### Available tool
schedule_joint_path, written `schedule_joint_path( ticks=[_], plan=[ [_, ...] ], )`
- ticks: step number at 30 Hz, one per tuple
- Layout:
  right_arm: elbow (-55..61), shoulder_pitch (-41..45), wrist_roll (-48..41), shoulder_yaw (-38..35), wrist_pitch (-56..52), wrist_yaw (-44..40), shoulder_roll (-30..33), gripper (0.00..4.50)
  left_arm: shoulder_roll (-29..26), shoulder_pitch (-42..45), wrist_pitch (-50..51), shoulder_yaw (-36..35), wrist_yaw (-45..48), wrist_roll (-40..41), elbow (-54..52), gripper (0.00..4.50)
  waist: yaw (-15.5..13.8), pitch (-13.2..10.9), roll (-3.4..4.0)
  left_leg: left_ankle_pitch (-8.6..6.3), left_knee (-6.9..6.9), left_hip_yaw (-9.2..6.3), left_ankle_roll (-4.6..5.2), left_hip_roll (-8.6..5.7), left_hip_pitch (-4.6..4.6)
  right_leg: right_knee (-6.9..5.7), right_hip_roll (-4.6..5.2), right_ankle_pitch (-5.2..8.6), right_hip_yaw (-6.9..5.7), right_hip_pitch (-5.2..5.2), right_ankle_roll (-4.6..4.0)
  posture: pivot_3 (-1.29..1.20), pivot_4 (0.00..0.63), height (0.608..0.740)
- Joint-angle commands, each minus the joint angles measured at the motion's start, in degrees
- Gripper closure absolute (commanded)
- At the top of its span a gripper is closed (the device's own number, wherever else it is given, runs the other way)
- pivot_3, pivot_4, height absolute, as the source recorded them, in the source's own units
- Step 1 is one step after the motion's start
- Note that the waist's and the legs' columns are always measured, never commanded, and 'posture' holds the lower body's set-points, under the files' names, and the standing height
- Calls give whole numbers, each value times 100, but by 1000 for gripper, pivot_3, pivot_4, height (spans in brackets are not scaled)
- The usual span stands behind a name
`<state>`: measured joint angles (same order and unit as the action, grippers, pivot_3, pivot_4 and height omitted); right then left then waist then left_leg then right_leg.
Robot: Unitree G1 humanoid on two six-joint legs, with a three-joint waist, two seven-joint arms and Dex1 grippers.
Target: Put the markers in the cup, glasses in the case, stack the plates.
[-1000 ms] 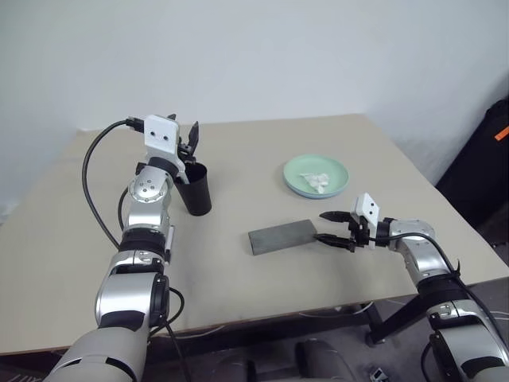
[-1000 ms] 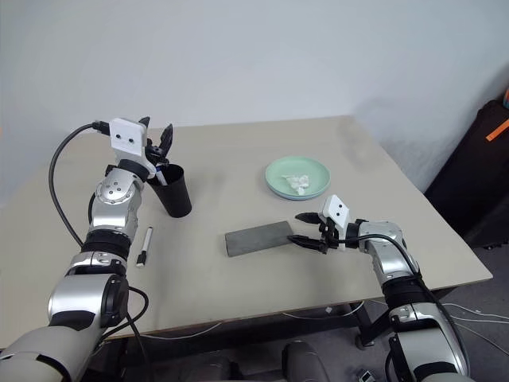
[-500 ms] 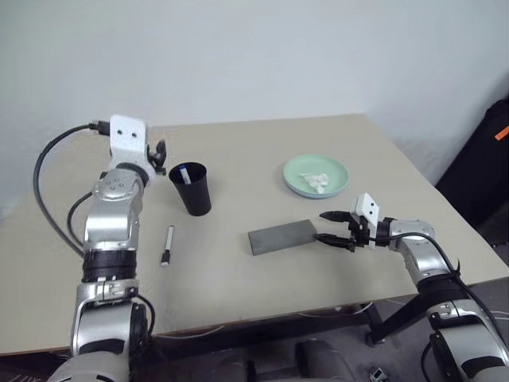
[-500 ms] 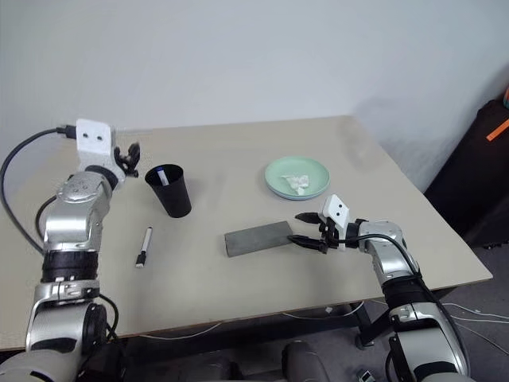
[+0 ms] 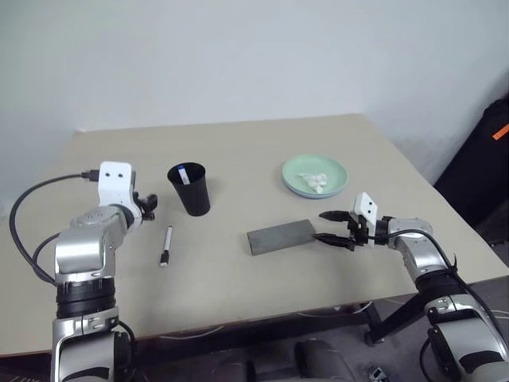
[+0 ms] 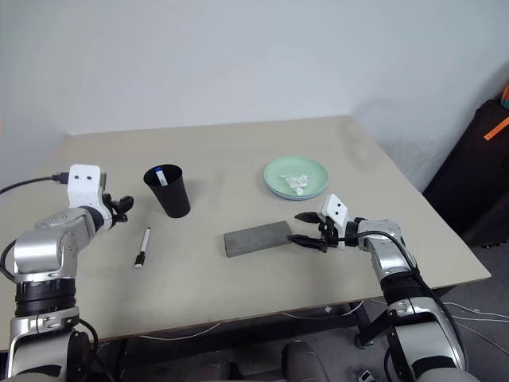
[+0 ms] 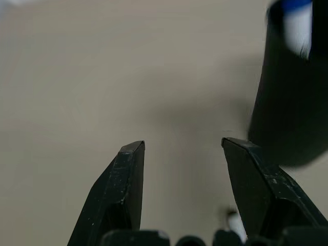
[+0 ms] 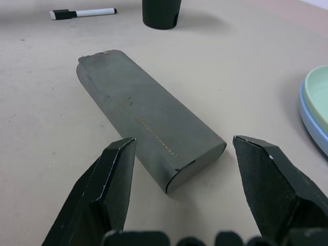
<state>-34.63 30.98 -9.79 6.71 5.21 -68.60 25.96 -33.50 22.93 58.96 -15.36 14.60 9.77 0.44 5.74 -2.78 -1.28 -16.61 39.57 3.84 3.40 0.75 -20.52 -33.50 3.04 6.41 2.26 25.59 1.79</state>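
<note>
Beige table (image 5: 238,143) against a pale wall. Black cup (image 5: 189,189) upright on the left half, a blue-ended marker (image 5: 184,174) standing inside, tip just above the rim. Second marker (image 5: 166,245), pale with a dark cap, flat on the tabletop just near and left of the cup, apart from it. Grey case (image 5: 280,236) closed and flat near the table's middle, lying slightly askew. Mint green plate (image 5: 316,176) toward the back, a little right of centre, stacked on the light blue plate (image 8: 312,120), whose rim peeks out underneath; crumpled white tissue (image 5: 320,182) resting on top.

Left gripper (image 5: 145,205) low over the table, left of the cup and apart from it, fingers (image 7: 120,192) partly spread with nothing between them; blurred cup side close by in the left wrist view.

Right gripper (image 5: 334,229) just right of the case's right end, pointing left at it, fingers (image 8: 105,197) spread wide and empty, one on each side of the case's rounded end in the right wrist view, not touching it.

Glasses hidden, perhaps inside the closed case; cannot tell.
</note>
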Motion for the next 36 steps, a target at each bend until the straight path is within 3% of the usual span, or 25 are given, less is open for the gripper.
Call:
schedule_joint_path(
  ticks=[1, 9, 19, 22, 28, 36],
  plan=[
    [51, 120, -21, -74, 134, -26, 7, 1221, -30, -62, 266, 222, 76, -2, -135, 2021, -2, 0, 0, 0, 0, 0, -1, 0, 0, 1, 0, 0, 0, 0, 0, 0, 0, 740],
    [69, 123, 0, -74, 138, 7, -61, 1221, 459, -130, 647, 447, -168, -24, -312, 2021, -17, 0, -4, -1, 0, -3, -2, 7, -2, 2, 4, 0, 1, -1, 0, 0, 0, 740],
    [106, 90, -4, -77, 133, 16, -77, 1221, 516, -172, 718, 647, -292, -111, -260, 2021, -11, 0, -3, -1, -4, 1, -2, 0, 2, 1, 1, 0, 2, 0, -1, 0, 0, 740],
    [109, 90, -6, -83, 131, 25, -78, 1221, 525, -168, 716, 658, -310, -108, -236, 2618, -9, 0, -3, -1, -4, 1, -2, 0, 3, 0, 1, 0, 3, 0, -1, 0, 0, 740],
    [109, 86, -4, -89, 127, 38, -71, 1221, 517, -159, 720, 670, -325, -104, -225, 4451, 3, 1, -3, -1, -4, 5, -2, 2, 8, -2, 0, 1, 3, 0, -1, 0, 0, 740],
    [95, 98, 2, -89, 129, 52, -68, 1221, 412, -113, 439, 824, 142, 102, -416, 4451, 0, 0, -3, -1, -4, 5, -2, 0, 7, -2, 1, 1, 3, 0, -1, 0, 0, 740]
  ],
)
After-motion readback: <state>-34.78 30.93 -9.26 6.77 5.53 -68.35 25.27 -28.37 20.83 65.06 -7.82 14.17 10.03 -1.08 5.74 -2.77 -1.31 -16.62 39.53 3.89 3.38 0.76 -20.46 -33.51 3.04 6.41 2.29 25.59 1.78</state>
